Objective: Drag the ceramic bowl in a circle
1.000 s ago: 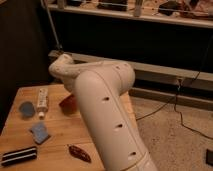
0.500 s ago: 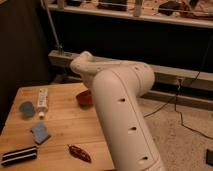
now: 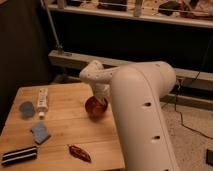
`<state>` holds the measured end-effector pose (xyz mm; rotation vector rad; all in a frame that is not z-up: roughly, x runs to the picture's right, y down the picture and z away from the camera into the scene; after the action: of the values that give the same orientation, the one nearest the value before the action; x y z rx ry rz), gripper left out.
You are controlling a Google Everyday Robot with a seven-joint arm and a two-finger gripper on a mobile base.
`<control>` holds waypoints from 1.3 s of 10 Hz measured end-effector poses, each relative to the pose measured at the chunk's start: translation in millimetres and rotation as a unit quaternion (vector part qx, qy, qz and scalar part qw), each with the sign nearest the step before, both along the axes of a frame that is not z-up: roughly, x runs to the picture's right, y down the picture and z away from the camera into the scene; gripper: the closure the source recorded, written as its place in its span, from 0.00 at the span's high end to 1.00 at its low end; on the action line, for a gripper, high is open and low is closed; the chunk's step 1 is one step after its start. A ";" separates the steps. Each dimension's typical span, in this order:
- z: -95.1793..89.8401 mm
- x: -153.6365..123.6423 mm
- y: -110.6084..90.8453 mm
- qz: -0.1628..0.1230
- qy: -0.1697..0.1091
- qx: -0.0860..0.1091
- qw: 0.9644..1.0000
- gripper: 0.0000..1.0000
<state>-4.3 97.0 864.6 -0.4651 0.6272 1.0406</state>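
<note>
Camera view: the gripper (image 3: 102,101) hangs over the right half of the wooden table (image 3: 65,125), fingers together and apparently pinched on the rim of the ceramic bowl (image 3: 94,107), which is tilted near the table's right edge. The grasp looks made. How much of the circle is traced cannot be told, so the dragging across the table seems unfinished.

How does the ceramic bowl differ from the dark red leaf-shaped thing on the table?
The ceramic bowl is round and hollow; the leaf-shaped piece is long and flat. The shut gripper reaches into the bowl; the leaf-shaped piece lies untouched, nearer the camera. The bowl is brighter orange-red, the leaf-shaped piece darker. Both are reddish.
</note>
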 end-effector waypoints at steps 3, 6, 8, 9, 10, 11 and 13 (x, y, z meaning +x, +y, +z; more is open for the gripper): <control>-36.7 -16.9 43.7 -0.021 -0.030 -0.040 0.999 0.00; -66.1 -42.3 77.1 -0.052 -0.069 -0.076 0.993 0.00; -70.9 -74.2 96.8 -0.071 -0.101 -0.093 0.988 0.00; -70.2 -96.7 103.2 -0.083 -0.121 -0.099 0.984 0.00; -67.0 -124.9 105.2 -0.096 -0.147 -0.099 0.979 0.00; -62.5 -154.7 106.1 -0.112 -0.174 -0.099 0.973 0.00; -52.3 -217.6 99.5 -0.157 -0.229 -0.088 0.957 0.00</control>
<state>-221.8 196.5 812.3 -0.7125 0.3603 0.5479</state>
